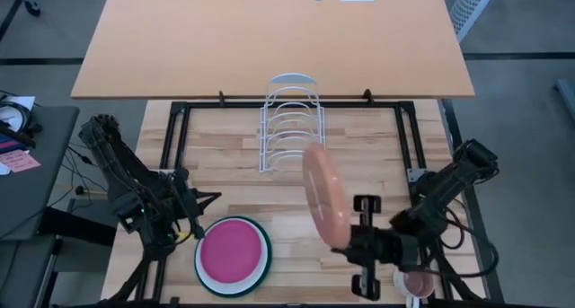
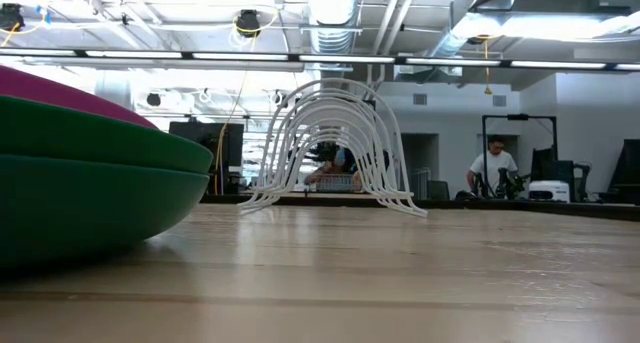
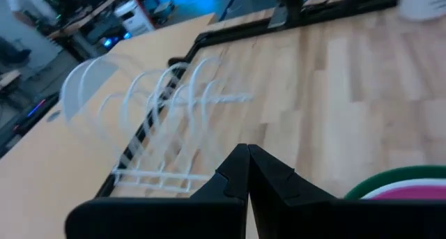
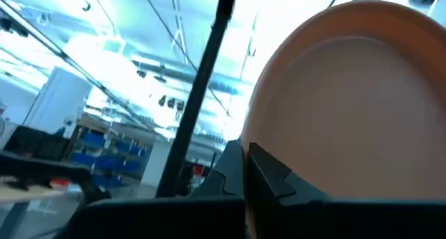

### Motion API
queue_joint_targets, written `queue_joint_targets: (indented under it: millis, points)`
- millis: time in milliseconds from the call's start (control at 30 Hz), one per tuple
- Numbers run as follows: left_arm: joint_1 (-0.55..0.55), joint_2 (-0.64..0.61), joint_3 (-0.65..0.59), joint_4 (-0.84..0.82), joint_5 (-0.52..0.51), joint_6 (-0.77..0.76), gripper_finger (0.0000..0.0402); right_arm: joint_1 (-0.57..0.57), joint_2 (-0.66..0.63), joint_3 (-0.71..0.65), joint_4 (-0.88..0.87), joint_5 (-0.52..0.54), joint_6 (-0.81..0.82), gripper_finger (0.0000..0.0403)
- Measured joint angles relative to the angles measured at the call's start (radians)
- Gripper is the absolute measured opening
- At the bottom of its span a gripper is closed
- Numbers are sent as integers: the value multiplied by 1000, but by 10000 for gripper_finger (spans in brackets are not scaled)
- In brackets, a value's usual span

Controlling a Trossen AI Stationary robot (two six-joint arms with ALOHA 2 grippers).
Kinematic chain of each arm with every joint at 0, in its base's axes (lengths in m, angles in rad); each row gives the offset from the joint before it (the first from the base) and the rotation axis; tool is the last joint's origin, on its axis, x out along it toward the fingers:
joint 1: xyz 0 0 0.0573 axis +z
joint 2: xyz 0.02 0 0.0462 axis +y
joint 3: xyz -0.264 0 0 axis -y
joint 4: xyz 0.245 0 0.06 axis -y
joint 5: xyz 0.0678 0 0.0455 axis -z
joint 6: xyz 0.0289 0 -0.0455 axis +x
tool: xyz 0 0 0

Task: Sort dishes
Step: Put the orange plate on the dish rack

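Landmark: wire rack [image 1: 289, 121], no plate slotted yet.
Green plate [image 1: 199, 268], white plate [image 1: 263, 245], pink plate [image 1: 229, 251] stacked near-left of rack, unsorted.
Terracotta plate [image 1: 323, 196] held on edge by right gripper [image 1: 352, 241], near rack, probably bound for slot.
Left gripper [image 1: 208, 200] closed, empty, beside stack.

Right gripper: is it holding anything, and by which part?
Yes: the right gripper is shut on the round terracotta-brown plate, gripping its rim at the lower edge, plate raised on edge.

Terracotta plate [image 1: 324, 197] held on edge; magenta plate [image 1: 230, 251] apparently stacked on white, green.
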Motion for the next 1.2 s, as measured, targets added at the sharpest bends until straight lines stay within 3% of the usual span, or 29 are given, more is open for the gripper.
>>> queue_joint_targets:
  millis: [200, 500, 800, 900, 1067, 1200]
  points:
    - [0, 0, 0, 276, 32, 254, 51, 1, 13, 1, 43, -1, -19, 3]
    - [0, 40, 0, 306, 82, 316, 164, -9, 12, 1, 36, -47, 0, 4]
    - [4, 161, 0, 437, 72, 562, 177, -5, 12, 1, 39, -52, 0, 4]
    - [16, 197, 0, 537, -5, 693, 178, -5, 12, 1, 37, -52, 8, 4]
    - [20, 237, 0, 789, -227, 969, 178, -6, 12, 2, 41, -52, 10, 4]
    - [18, 241, 0, 993, -276, 1189, 178, -10, 12, 2, 62, -91, 10, 4]
